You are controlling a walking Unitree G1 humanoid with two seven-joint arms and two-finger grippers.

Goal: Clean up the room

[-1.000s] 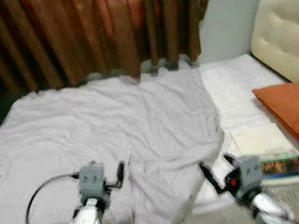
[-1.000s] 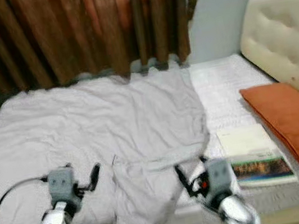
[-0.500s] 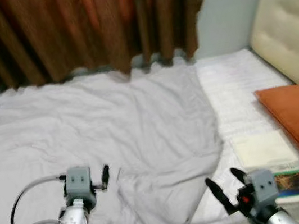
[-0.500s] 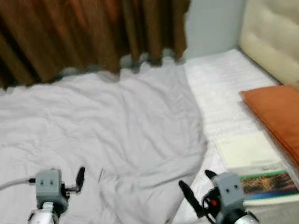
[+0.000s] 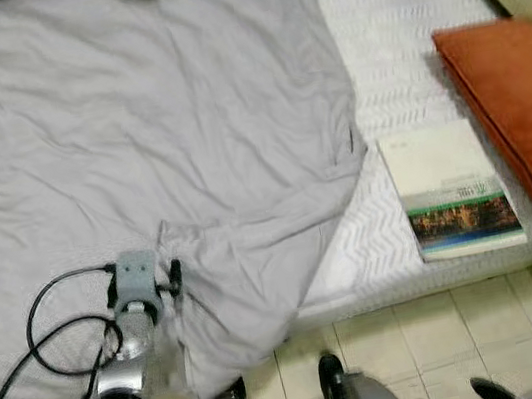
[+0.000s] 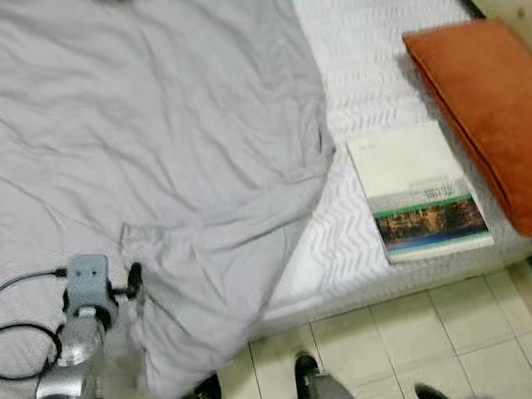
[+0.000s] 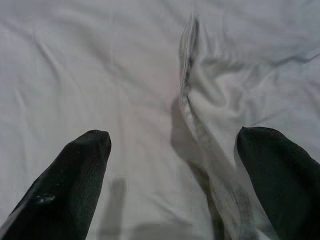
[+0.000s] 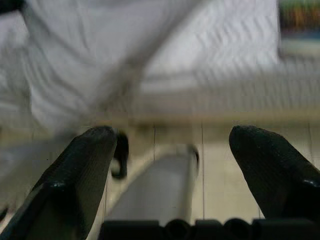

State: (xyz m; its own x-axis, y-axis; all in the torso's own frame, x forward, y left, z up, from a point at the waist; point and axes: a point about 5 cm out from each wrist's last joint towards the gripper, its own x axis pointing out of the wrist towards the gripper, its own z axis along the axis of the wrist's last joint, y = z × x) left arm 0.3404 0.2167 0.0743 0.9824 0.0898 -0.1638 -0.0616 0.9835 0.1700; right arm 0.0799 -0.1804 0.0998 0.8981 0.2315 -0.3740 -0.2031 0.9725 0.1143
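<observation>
We find the grey bedsheet [image 5: 183, 121] soft and creased, spread over the white quilted mattress [image 5: 394, 48], one folded corner hanging off the mattress edge toward the tiled floor [image 5: 420, 337]. Our left gripper [image 7: 175, 150], fingers spread and empty, sits just over that corner's hem. Our right gripper [image 8: 172, 145] hangs open above the floor. A glossy book [image 5: 449, 189] lies beside a rust-orange pillow [image 5: 515, 109].
</observation>
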